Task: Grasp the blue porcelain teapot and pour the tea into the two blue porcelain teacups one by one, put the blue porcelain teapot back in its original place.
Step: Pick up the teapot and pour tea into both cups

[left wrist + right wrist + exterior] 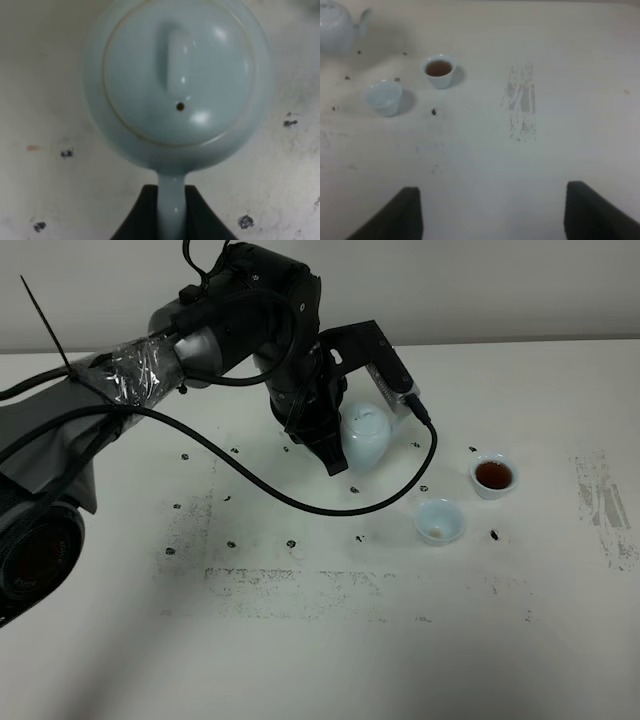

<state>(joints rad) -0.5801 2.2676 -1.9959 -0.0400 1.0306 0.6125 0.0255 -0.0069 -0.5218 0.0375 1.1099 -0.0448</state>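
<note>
The blue porcelain teapot (366, 435) is upright, spout toward the right, left of the cups; I cannot tell if it rests on the table. My left gripper (337, 447) is shut on its loop handle (171, 207), and the lid (178, 75) fills the left wrist view. The far teacup (493, 476) holds brown tea. The nearer teacup (440, 521) looks empty. My right gripper (495, 215) is open and empty over bare table, well away from the cups (439, 70) (383, 97) and the teapot (335, 32). It is out of the exterior high view.
A black cable (380, 505) from the left arm loops over the table just left of the empty cup. The white table (320, 660) has dark specks and a grey scuffed patch (603, 505) at the right.
</note>
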